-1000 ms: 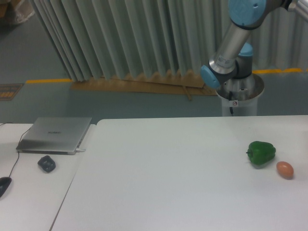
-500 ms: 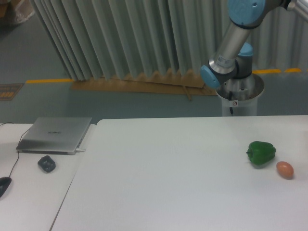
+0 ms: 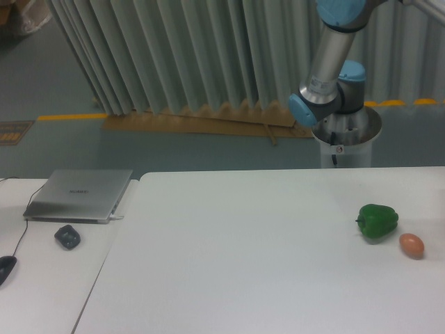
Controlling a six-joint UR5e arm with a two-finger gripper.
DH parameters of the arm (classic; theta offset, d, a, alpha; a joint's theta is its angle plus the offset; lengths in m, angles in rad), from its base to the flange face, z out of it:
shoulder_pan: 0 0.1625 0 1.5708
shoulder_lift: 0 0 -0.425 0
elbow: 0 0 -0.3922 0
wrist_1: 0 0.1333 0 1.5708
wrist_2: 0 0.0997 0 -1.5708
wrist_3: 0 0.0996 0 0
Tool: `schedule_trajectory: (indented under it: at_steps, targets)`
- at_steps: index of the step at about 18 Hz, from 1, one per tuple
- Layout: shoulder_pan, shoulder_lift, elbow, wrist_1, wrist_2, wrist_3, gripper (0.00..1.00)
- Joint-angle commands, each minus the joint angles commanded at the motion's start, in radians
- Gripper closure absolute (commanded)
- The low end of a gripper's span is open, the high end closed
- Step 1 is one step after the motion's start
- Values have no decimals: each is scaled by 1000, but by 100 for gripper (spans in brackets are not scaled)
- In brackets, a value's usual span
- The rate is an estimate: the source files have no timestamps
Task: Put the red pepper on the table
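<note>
The large white table (image 3: 243,250) fills the lower part of the view. The red pepper is out of view. My gripper is out of view too: only the arm's grey link and blue joints (image 3: 327,76) show at the top right, rising behind the table's far edge and leaving the frame at the top.
A green bell pepper (image 3: 377,221) sits on the table at the right, with a small orange-brown egg-shaped object (image 3: 411,245) just right of it. On the adjacent desk at the left lie a closed laptop (image 3: 80,195), a dark small object (image 3: 67,236) and a mouse (image 3: 5,268).
The arm's upper link has shifted a little left and upward at the top of the frame. Nothing on the table has moved.
</note>
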Motion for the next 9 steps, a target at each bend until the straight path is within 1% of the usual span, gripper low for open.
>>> schedule_trajectory:
  at_steps: [2, 4, 9]
  targets:
    - [-28, 2, 2, 3, -41, -92, 55]
    - [-48, 2, 3, 5, -77, -152, 56]
    - [-91, 2, 15, 8, -121, -270, 56]
